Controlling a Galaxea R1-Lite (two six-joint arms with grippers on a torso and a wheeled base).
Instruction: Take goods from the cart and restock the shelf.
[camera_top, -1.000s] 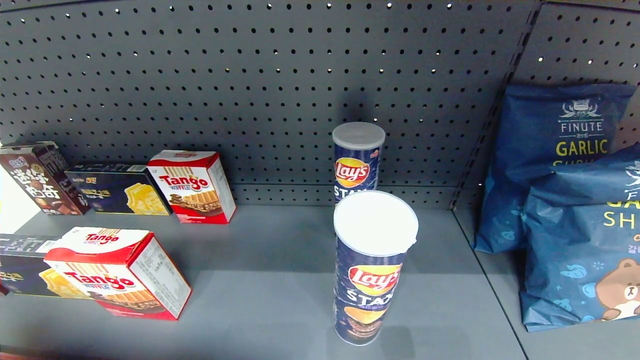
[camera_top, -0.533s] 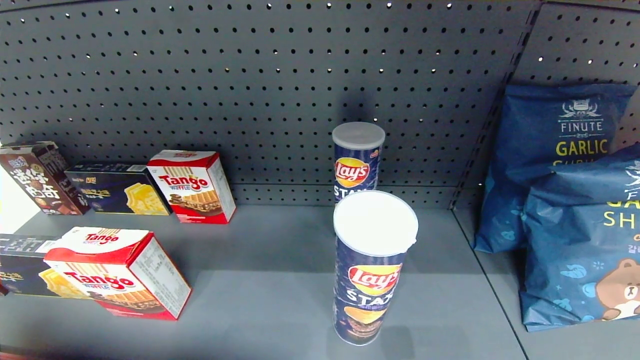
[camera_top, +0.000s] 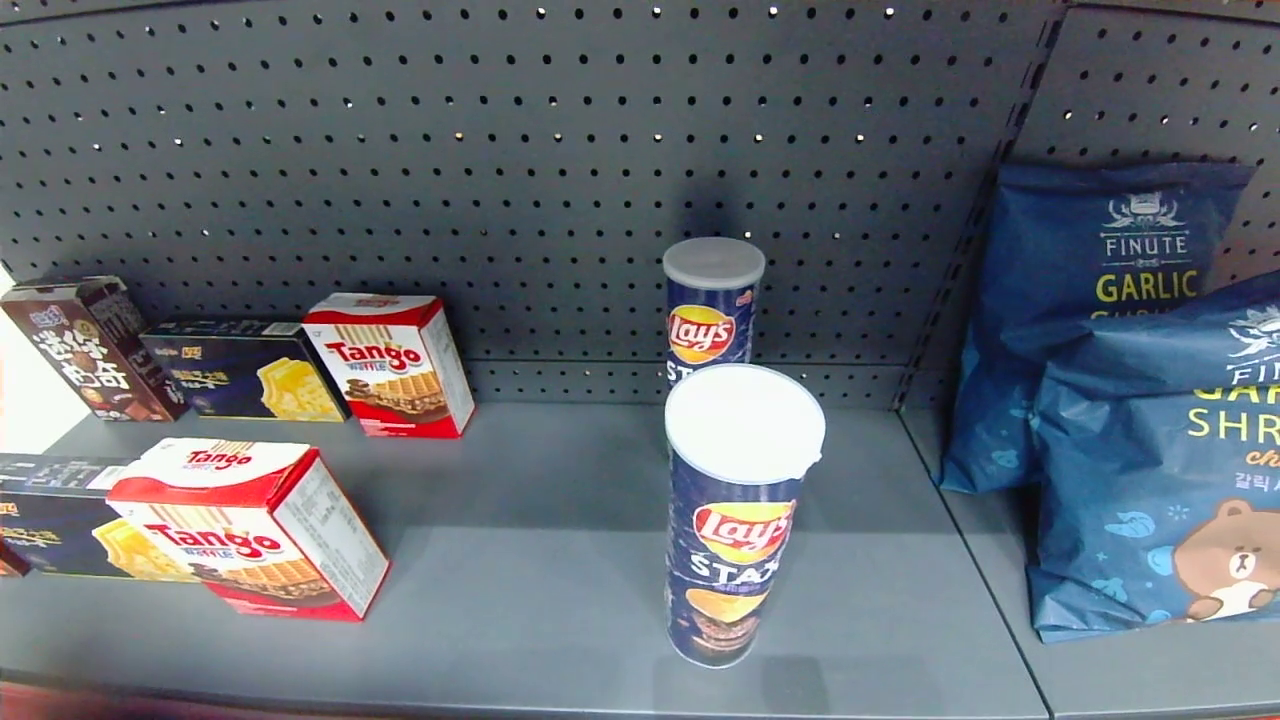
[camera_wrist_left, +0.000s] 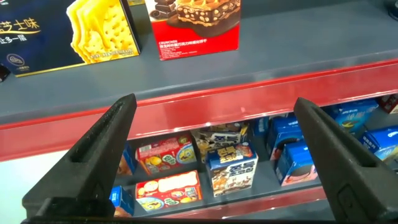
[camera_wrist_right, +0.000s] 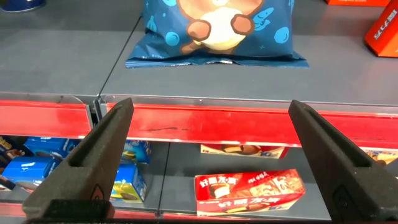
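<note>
Two blue chip cans stand upright on the grey shelf, one near the front and one behind it against the pegboard. Red wafer boxes lie at the left, one in front and one at the back. My left gripper is open and holds nothing, level with the shelf's red front lip below a red wafer box. My right gripper is open too, in front of the red lip below a blue snack bag.
Dark blue cracker boxes and a brown box lie at the shelf's left. Blue snack bags lean at the right beyond a seam in the shelf. Lower shelves hold small boxes and red packs. Bare shelf lies between the wafer boxes and the cans.
The whole head picture has shifted slightly, with things sitting a little higher and more of the shelf's front showing: the camera moved. Nothing on the shelf has moved.
</note>
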